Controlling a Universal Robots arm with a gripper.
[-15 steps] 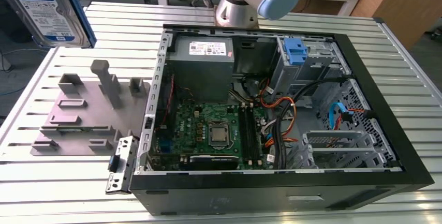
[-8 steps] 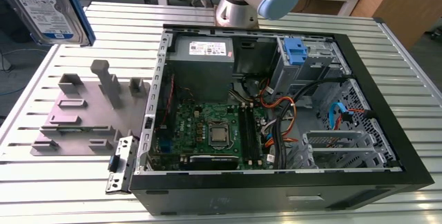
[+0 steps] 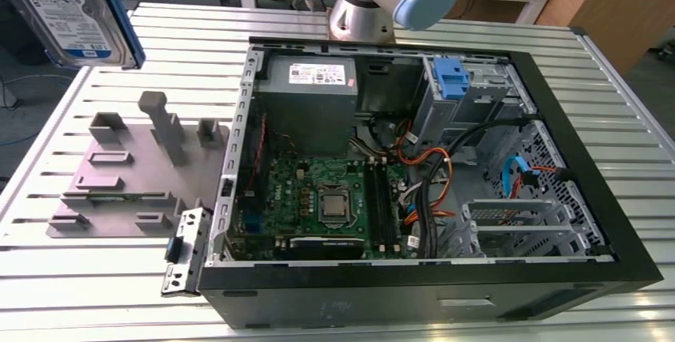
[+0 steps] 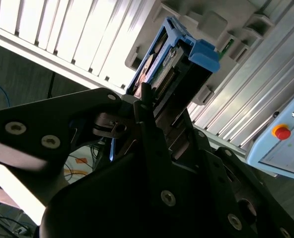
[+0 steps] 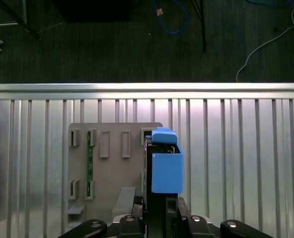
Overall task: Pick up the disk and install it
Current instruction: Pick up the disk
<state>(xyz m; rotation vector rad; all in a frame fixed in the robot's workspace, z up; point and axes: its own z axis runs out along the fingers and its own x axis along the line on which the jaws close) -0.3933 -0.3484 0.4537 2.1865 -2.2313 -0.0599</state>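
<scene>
The disk (image 3: 65,12) hangs in the air at the exterior view's upper left, above the edge of the slatted table, its white-and-blue label facing the camera and its blue carrier along one side. In both wrist views it appears edge-on: the disk (image 5: 165,168) stands out from my gripper (image 5: 159,210), blue end tab outermost. My gripper (image 4: 148,106) is shut on the disk (image 4: 173,62), holding it well above the grey fixture plate (image 5: 112,163).
An open computer case (image 3: 548,121) lies on the table (image 3: 590,58), with a blue bracket (image 3: 450,80) in its drive bay, a grey power supply (image 3: 308,81) and loose cables. The fixture plate (image 3: 116,184) lies beside the case. A pendant with a red button (image 4: 282,133) rests nearby.
</scene>
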